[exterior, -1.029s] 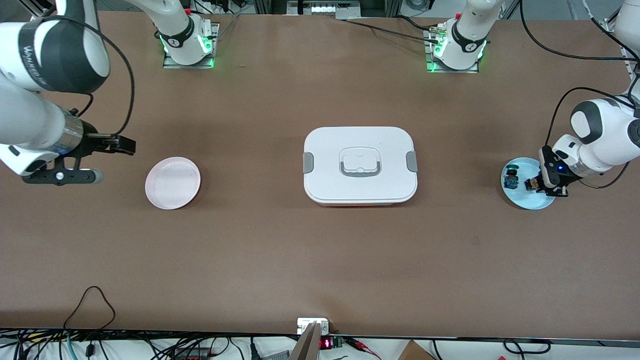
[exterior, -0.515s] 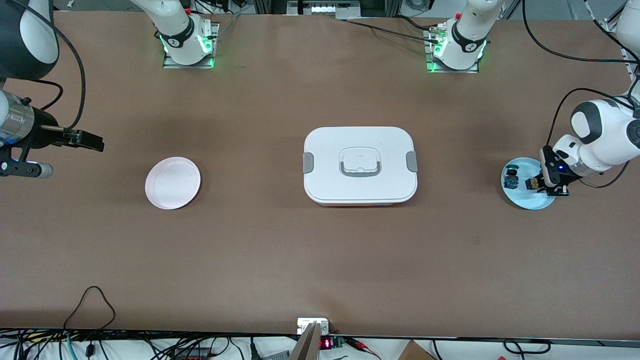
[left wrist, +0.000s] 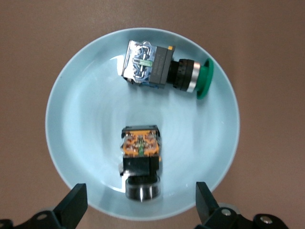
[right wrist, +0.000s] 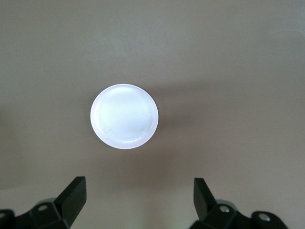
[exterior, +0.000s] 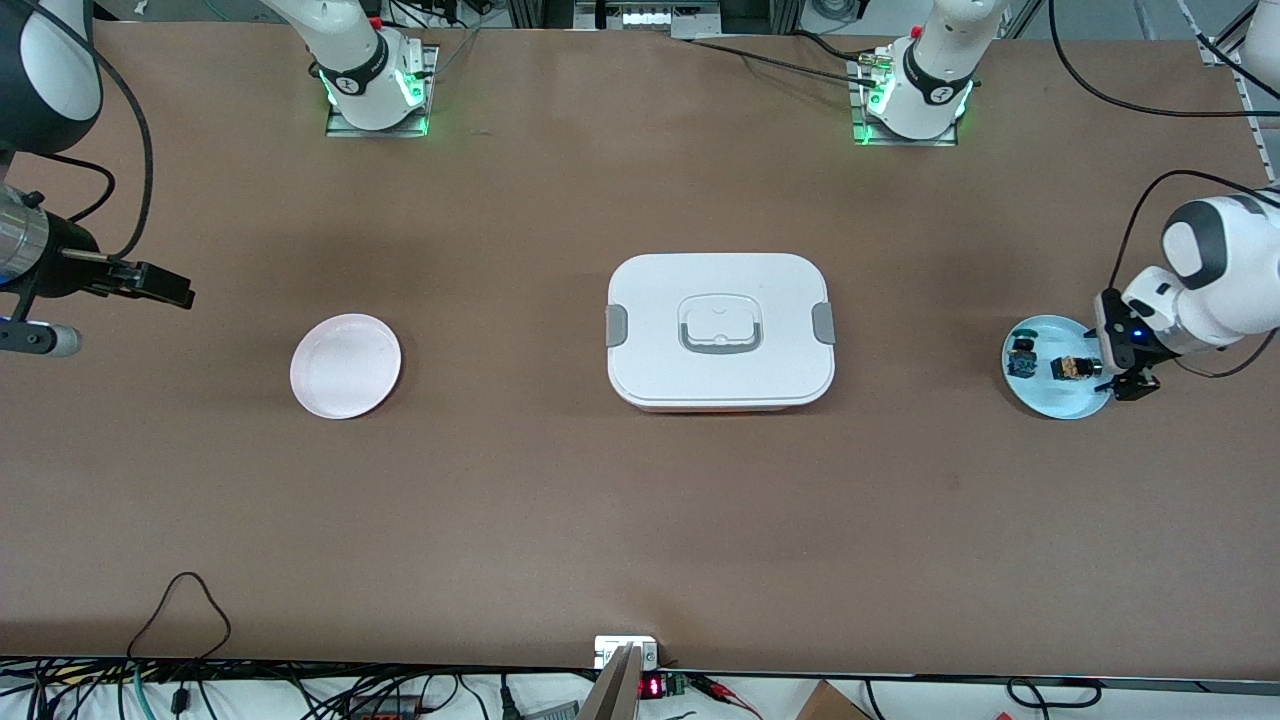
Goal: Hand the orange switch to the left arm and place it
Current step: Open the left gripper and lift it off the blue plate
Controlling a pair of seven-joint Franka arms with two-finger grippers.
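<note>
The box (exterior: 720, 331) sits mid-table, blocking the straight line between the pink plate (exterior: 345, 365) and the blue plate (exterior: 1055, 368); bare table surrounds the box.

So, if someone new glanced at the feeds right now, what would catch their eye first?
Probably the big white box in the middle of the table, squarely between the two plates. Next, the blue plate at the left arm's end, holding the orange switch and a blue-bodied switch, with the left tool open just above them. The pink plate lies at the right arm's end, where the right tool waits open.
</note>
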